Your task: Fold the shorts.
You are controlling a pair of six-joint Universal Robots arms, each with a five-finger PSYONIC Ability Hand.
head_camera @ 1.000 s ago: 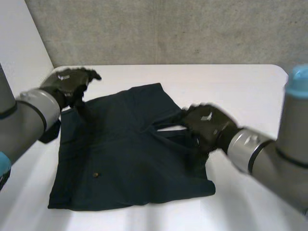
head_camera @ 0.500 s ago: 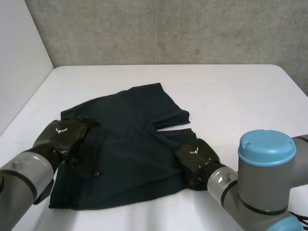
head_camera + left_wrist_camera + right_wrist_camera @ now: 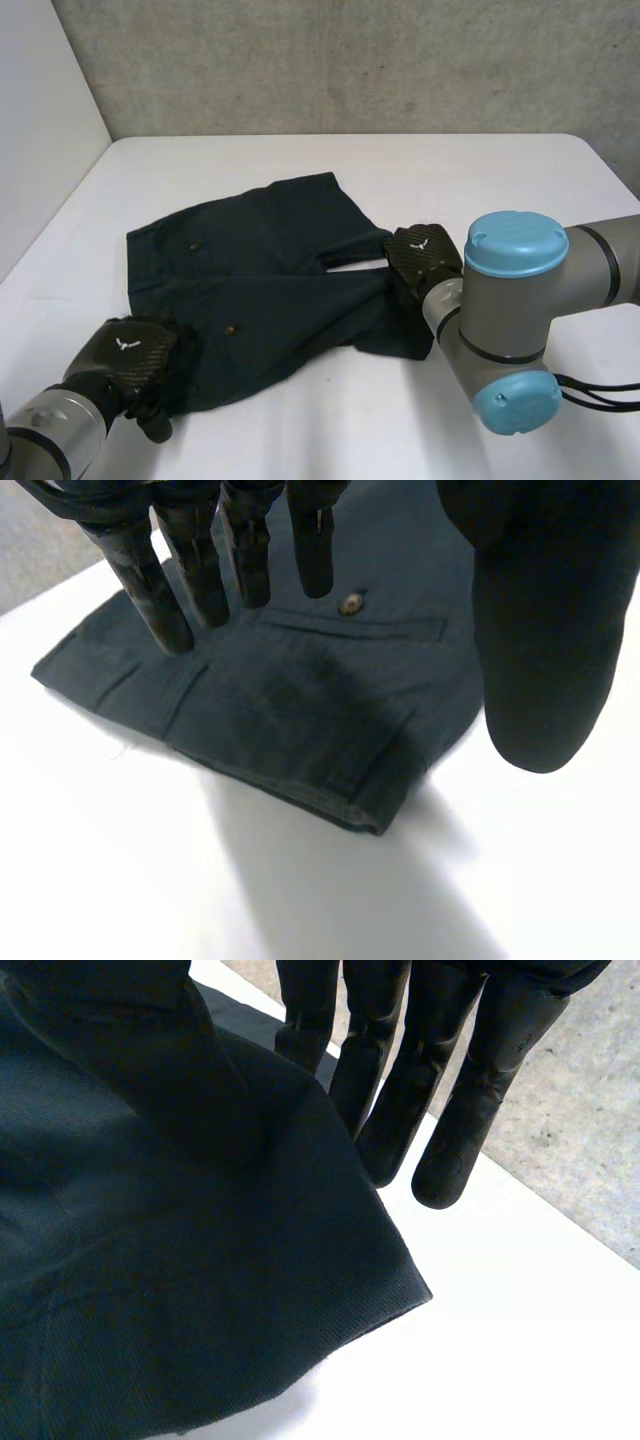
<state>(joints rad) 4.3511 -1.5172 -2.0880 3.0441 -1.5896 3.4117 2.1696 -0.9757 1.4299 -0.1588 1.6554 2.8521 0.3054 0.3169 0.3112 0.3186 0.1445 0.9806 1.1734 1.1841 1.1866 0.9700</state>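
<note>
On the table (image 3: 330,160), left of centre: dark shorts (image 3: 270,270), spread mostly flat, waistband toward 9 o'clock, legs toward 3.

At the cloth's 7 o'clock corner: the left hand (image 3: 128,356), back up. Hides that corner from the head camera. From its own wrist: fingers (image 3: 150,580) straight and slightly spread over a doubled waistband corner, near a button (image 3: 350,604), thumb wide apart, gripping nothing. Hard to tell whether touching the cloth or just above it.

At 3 o'clock, by the leg hems: the right hand (image 3: 423,256), wrist in plain view. From its wrist: hem corner pinched between straight fingers (image 3: 472,1090) and thumb, held off the table. Thumb tip lost against the dark cloth.
</note>
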